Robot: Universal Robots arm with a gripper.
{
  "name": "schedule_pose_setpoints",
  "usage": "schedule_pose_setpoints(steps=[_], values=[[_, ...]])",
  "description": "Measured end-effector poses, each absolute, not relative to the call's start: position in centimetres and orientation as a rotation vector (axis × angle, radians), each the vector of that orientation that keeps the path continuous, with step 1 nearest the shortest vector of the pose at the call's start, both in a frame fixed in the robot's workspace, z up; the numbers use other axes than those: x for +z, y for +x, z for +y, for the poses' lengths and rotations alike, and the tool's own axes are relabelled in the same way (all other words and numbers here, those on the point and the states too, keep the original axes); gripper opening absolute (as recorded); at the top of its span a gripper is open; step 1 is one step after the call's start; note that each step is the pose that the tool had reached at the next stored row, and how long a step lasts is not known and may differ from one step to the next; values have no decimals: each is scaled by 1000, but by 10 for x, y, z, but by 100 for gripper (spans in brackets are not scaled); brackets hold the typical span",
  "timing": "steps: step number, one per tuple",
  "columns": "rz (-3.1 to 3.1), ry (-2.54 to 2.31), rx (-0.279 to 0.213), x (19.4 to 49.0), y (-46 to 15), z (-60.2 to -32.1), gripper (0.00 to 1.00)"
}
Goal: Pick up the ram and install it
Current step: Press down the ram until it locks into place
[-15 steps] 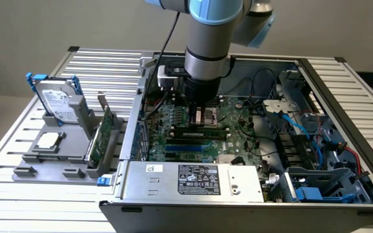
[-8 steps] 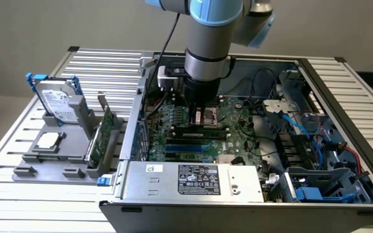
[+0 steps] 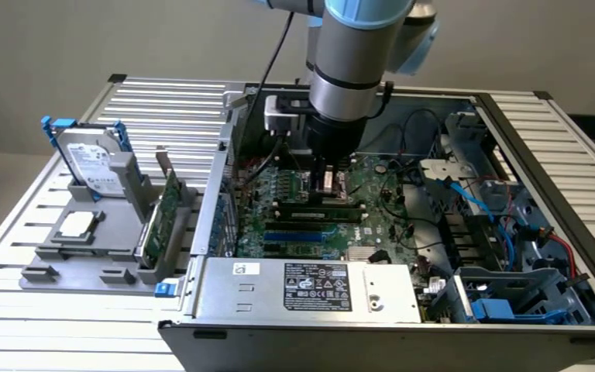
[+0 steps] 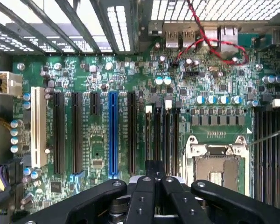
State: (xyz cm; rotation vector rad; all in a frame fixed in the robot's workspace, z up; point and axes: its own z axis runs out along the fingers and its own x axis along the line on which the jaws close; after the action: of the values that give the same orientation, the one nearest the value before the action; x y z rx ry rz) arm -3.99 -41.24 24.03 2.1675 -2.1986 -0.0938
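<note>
Exterior view puts the shut claw (image 3: 325, 184) low over the motherboard (image 3: 380, 225), empty as far as I can tell, the ram (image 3: 319, 205) lying just beneath it, long axis running crosswise under the fingers.

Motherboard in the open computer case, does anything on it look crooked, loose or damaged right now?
Nothing stands out. The motherboard lies flat in the case, its black slots run straight and parallel, and no part looks broken or spilled. A red wire loops loosely over the board's edge, but it seems ordinary cabling. The gripper hovers over the memory slots, jaws shut.
</note>
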Motion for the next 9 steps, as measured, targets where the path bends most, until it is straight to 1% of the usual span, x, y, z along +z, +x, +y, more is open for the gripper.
schedule_pose_setpoints(steps=[9], values=[[-2197, 2166, -96, 240, -10, -413, 11]])
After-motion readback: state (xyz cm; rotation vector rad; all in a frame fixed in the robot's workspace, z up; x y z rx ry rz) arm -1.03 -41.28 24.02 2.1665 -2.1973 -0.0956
